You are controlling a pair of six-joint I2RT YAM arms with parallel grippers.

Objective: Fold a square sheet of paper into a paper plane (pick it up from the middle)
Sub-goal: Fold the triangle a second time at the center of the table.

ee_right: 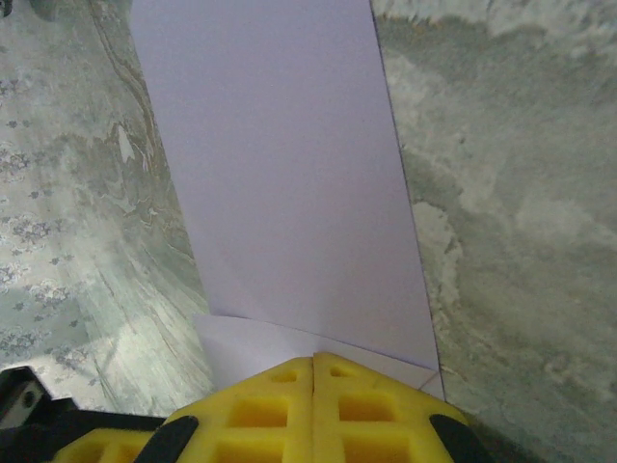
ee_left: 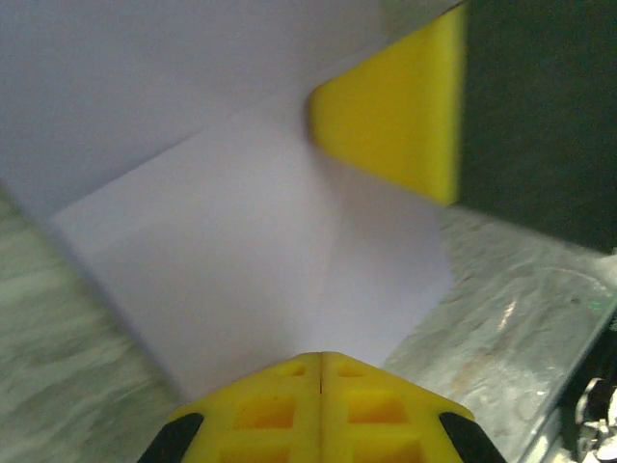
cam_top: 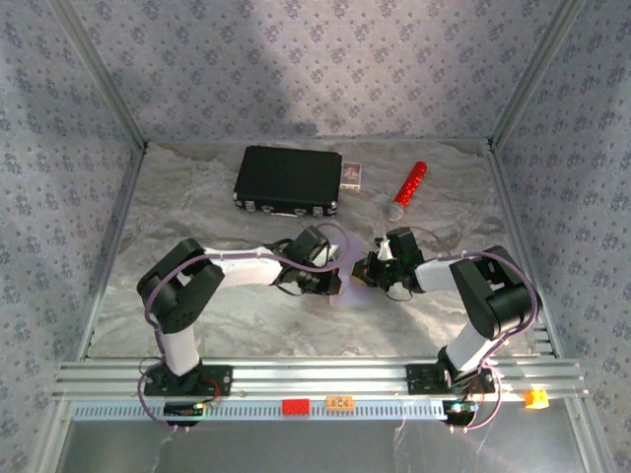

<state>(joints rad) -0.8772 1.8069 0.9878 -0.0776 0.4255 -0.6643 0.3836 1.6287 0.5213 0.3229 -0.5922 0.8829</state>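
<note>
Sheet: a thin, plain pale lilac paper sheet [ee_right: 289, 174] with a fold line across it. It sits on the arms' side of the black rectangular hard case [cam_top: 288, 180], well apart from it.
Edges: the long sides run straight and clean. One corner juts over the table, and another end disappears behind yellow fingertips.
Open room: the marbled grey table [cam_top: 197, 217] is bare to the left of the case and in front of it. A small white-and-dark card box [cam_top: 352, 174] sits just beside the case's right end, and a red-and-silver cylinder [cam_top: 407, 189] lies farther right.
Left gripper [ee_left: 320, 359]: the yellow fingers are pressed together, seam closed, moving empty over the folded part of the sheet.
Right gripper [ee_right: 314, 361]: the fingers are likewise shut, at the same folded part. One pad [ee_left: 395, 106] rests against the paper.
Lift: from the overhead view, I cannot tell whether the sheet hangs clear of the table or brushes it.
</note>
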